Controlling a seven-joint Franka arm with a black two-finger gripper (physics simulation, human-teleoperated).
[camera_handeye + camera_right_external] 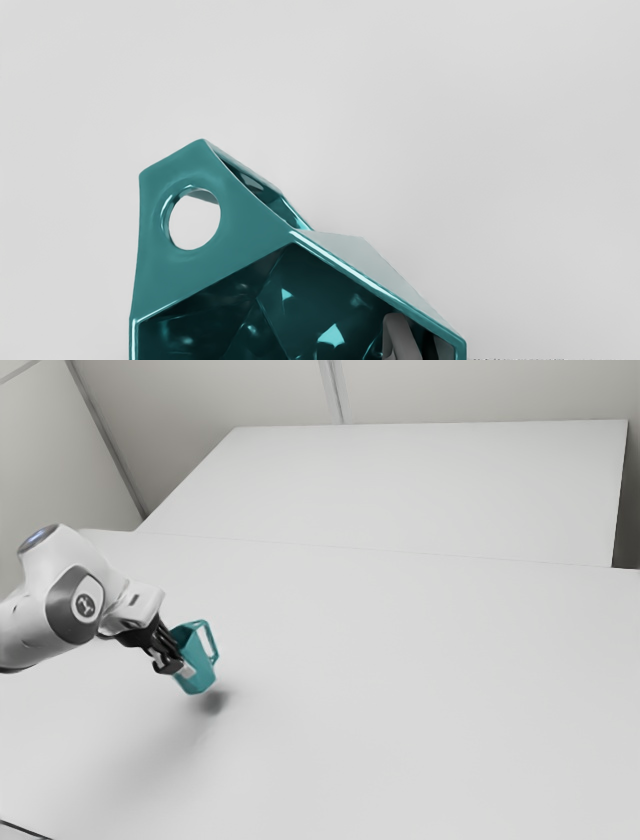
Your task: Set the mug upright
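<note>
Two pale walls (pixel 210 395) meet beyond the white table (pixel 420 690).

White tabletop (pixel 420 710), pale flat surface (pixel 420 490) beyond it, light grey walls (pixel 200 400), thin dark line (pixel 25 829)

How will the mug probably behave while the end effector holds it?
The mug is probably stiff, given its crisp flat facets. Its glossy surface may be slippery. Gripped at one side, with the handle sticking out, it could twist.
</note>
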